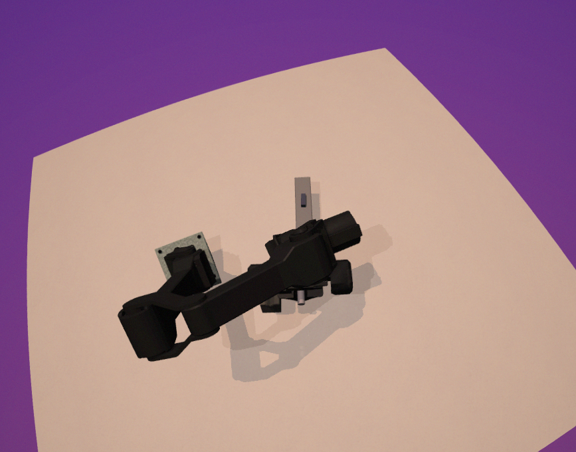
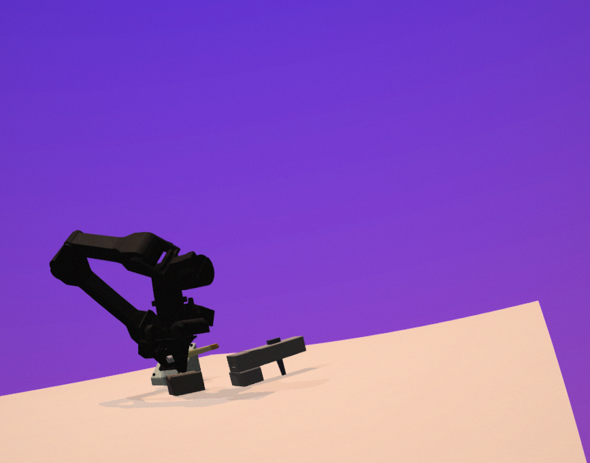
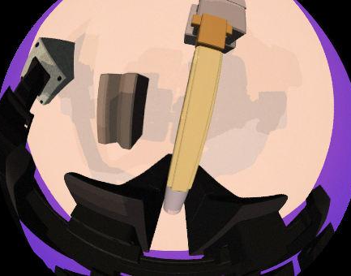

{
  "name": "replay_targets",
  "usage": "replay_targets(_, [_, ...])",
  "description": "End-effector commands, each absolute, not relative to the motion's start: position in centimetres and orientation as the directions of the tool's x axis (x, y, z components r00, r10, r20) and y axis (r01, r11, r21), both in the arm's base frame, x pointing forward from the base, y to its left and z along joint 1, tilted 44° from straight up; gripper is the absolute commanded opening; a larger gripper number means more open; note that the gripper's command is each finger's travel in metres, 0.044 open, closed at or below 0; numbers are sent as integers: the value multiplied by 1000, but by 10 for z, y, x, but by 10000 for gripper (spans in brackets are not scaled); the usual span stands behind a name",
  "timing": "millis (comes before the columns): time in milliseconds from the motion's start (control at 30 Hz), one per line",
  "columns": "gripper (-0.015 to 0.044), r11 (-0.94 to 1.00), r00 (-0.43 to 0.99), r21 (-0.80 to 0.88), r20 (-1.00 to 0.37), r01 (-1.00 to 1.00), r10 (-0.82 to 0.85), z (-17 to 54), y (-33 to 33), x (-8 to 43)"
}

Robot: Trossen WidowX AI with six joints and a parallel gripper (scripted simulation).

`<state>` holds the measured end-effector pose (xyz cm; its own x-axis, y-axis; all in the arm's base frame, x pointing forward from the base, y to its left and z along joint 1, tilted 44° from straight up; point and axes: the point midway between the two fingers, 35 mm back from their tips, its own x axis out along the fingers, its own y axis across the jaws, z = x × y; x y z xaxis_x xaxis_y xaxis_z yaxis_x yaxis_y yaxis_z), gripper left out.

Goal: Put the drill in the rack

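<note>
Starting at the grooved rack (image 1: 271, 304) (image 2: 186, 382) (image 3: 121, 109), it's sitting low on the pale tabletop (image 1: 424, 340) (image 2: 410, 398) (image 3: 312, 97), and there is the gripper (image 1: 301, 292) (image 2: 177, 368) (image 3: 177, 160) right near it, just beside its block, fingers clenched on the drill (image 1: 301, 297) (image 2: 203, 349) (image 3: 195, 118)! The grip is at the grey-tipped end of the yellow body, and the whole drill is off the tabletop, beside the rack and raised, not lying in its groove. Look along that body: the orange end, with its small side lugs, points away from the rack's side toward the grey sleeve (image 1: 302, 187) (image 2: 267, 355) (image 3: 223, 8), and in the exterior view there's daylight between the two, so the drill is out! That sleeve lies near the rack, a long bar propped on a low dark block (image 2: 247, 376). Farther along the sleeve from the rack comes the dark key (image 1: 303, 200) (image 2: 281, 367), its head standing a little above the bar and its tapered leg poking out underneath. And off to another side of the rack, well apart, is the speckled base plate (image 1: 181, 242) (image 2: 158, 379) (image 3: 53, 87), with the black arm (image 1: 249, 292) (image 2: 105, 296) (image 3: 16, 158) rising from it, folding at the elbow and reaching over to the rack's side.
</note>
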<state>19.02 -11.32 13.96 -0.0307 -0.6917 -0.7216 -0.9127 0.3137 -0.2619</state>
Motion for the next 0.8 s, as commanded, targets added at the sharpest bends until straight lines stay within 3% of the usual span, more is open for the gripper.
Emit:
replay_targets(0, [0,316,-28,-270,-719,-909,-695,142,-114,192])
replay_targets(767, [0,316,-29,-269,-719,-910,-694,141,-110,175])
